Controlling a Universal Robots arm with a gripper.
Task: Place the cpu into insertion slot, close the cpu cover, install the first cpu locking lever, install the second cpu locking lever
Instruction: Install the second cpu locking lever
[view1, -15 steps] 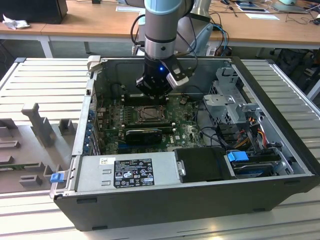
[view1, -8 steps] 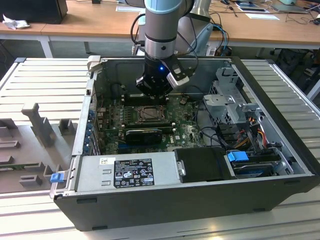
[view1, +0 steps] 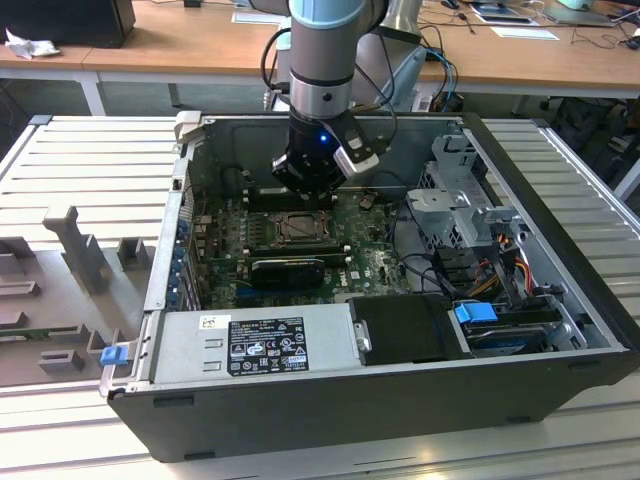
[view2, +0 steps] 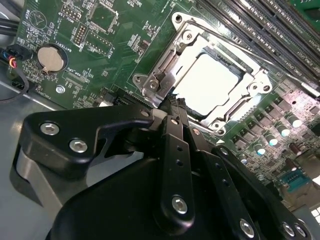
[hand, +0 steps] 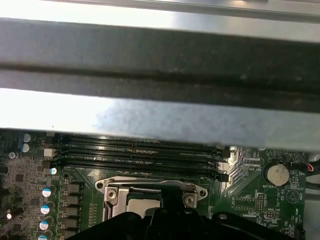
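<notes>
Second wrist view: jaws pinched together, empty, above cpu (view2: 209, 82) inside lowered cpu cover (view2: 162, 65).

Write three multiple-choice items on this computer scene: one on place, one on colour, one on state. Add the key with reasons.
1. Where is the cpu?
A. on the power supply
B. in the motherboard socket
C. on the wooden desk

2. What colour is the latch at the case's corner?
A. blue
B. red
C. yellow

3. How does the cpu cover lie?
A. standing upright
B. removed from the board
C. folded down around the chip

Key: B, the pale chip sits inside the socket in the second wrist view; A, the clip is blue in the exterior view; C, the metal frame lies flat around the chip, the claw at its edge.
</notes>
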